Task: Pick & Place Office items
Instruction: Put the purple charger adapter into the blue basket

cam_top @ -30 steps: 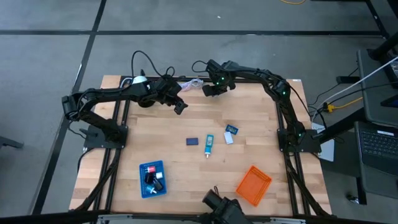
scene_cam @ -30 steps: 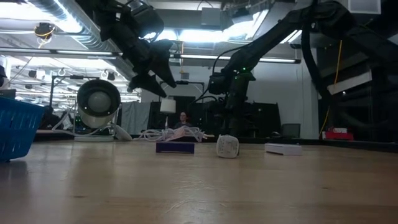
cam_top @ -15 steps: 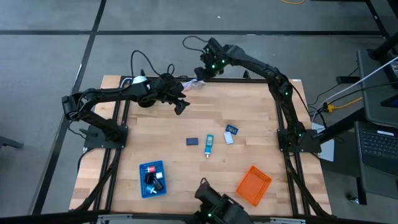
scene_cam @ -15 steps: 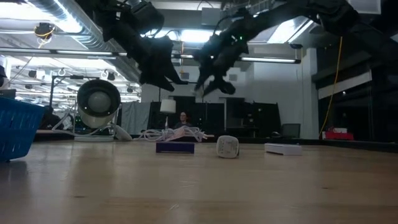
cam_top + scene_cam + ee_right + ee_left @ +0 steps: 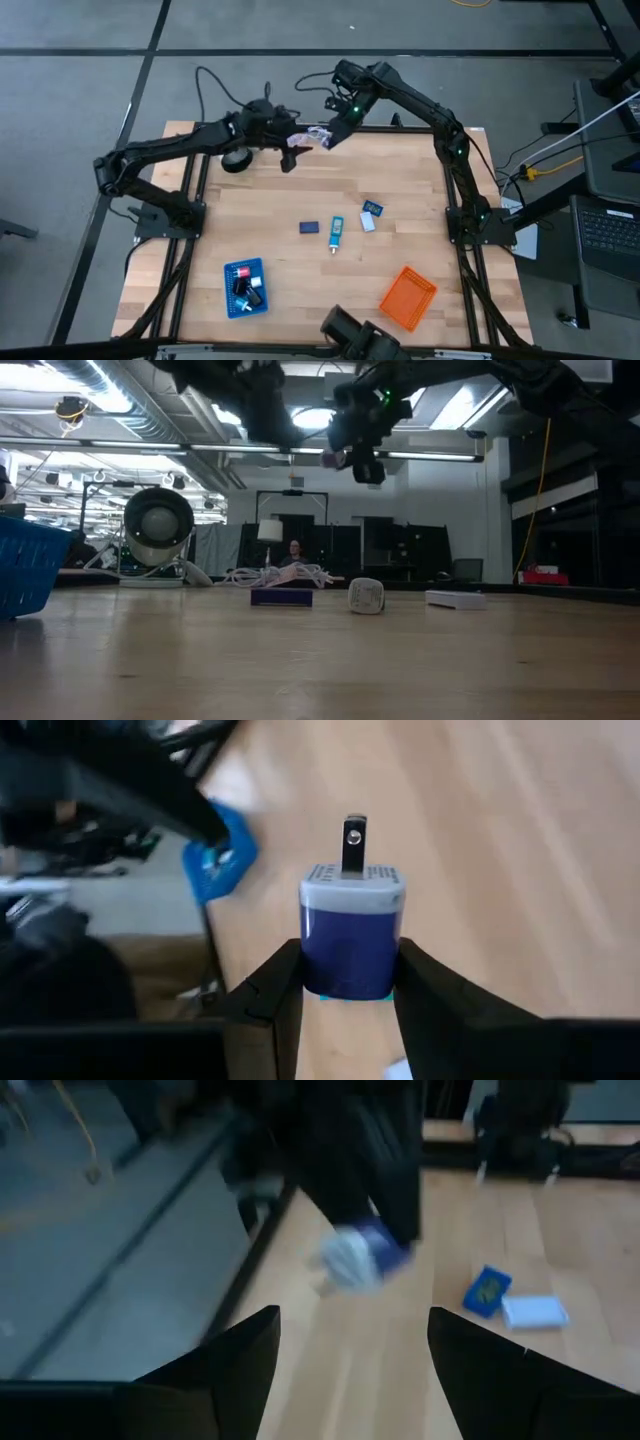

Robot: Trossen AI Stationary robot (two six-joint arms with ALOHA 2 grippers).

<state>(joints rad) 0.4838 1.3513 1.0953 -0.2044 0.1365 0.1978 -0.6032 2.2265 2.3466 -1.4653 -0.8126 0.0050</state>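
My right gripper (image 5: 328, 135) is up above the table's far edge, shut on a small blue-purple wall plug with a white face and metal prongs (image 5: 352, 935); the plug also shows in the left wrist view (image 5: 355, 1258). My left gripper (image 5: 291, 158) hovers just to its left, open and empty, with its fingers (image 5: 240, 1360) spread wide. On the table lie a navy piece (image 5: 310, 227), a teal piece (image 5: 337, 232), a blue piece (image 5: 373, 208) and a white piece (image 5: 368, 222). My right gripper pinches the plug's blue body by its two opposite sides (image 5: 312, 952) between its two fingers. The white face and the prongs (image 5: 354, 842) point away from the gripper, past the fingertips. The plug is lifted clear of the table.
A blue mesh tray (image 5: 244, 287) with black and white pieces stands at the near left, and an orange tray (image 5: 408, 297) at the near right. A white round lamp-like device (image 5: 158, 525) and its coiled cord (image 5: 285, 573) sit at the far left edge.
My right gripper has risen from low over the table's far edge and shifted a little toward the left. My left gripper has also gone up and a little toward the far edge. The pieces on the table have not moved.
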